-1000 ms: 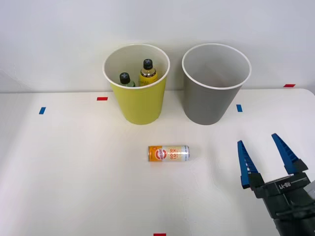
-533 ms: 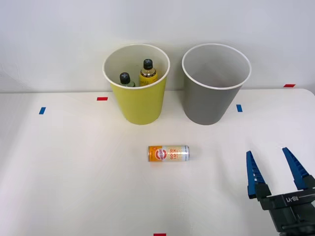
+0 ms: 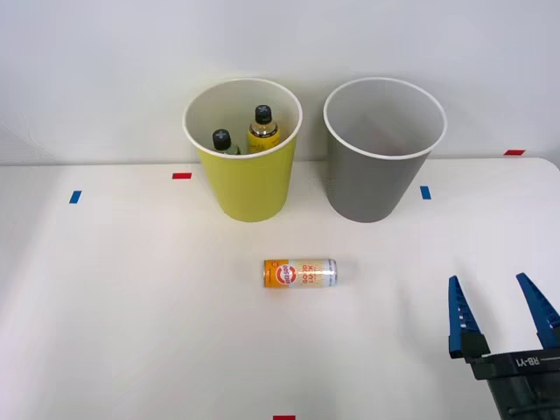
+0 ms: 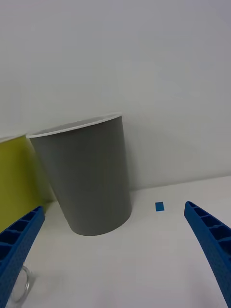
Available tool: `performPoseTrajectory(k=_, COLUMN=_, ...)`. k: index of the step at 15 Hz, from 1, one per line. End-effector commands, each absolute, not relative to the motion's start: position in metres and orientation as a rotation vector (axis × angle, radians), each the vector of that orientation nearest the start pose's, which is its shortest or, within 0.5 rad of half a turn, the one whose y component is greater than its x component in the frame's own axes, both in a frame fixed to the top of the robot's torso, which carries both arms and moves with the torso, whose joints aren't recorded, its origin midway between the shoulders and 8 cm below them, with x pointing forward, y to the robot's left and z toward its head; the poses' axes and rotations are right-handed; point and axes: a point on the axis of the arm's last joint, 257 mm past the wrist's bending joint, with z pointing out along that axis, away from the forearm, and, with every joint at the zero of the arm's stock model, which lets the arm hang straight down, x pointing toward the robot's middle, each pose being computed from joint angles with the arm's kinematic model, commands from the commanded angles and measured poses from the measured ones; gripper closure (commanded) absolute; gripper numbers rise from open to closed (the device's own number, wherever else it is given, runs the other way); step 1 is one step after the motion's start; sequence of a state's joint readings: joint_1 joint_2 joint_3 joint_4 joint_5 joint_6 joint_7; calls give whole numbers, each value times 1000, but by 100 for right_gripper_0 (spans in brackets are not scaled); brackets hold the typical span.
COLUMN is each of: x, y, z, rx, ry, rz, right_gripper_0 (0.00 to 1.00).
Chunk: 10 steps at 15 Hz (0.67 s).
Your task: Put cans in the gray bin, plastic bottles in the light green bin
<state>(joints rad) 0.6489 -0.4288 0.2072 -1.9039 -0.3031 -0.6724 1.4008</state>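
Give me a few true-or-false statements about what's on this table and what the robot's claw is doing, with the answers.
1. Two black-capped bottles stand inside the light green bin. True.
2. The can is already in the gray bin. False: it lies on its side on the table, in front of the two bins.
3. The right gripper is holding the can. False: its blue fingers are spread open with nothing between them, off to the can's right.
4. The gray bin stands to the right of the light green bin. True.
5. The gray bin has tipped over. False: it stands upright, open end up.
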Motion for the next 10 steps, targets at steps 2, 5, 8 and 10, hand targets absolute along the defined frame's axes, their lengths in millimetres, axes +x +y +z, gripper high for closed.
performPoseTrajectory(k=2, x=320, y=-274, z=-193, rx=32, ry=1308, rz=272, right_gripper_0=0)
performPoseTrajectory(k=5, x=312, y=-273, z=-200, rx=46, ry=1326, rz=292, right_gripper_0=0)
performPoseTrajectory(k=8, x=304, y=-266, z=-209, rx=85, ry=1346, rz=327, right_gripper_0=0)
performPoseTrajectory(k=10, x=299, y=-261, z=-216, rx=113, ry=1361, rz=337, right_gripper_0=0)
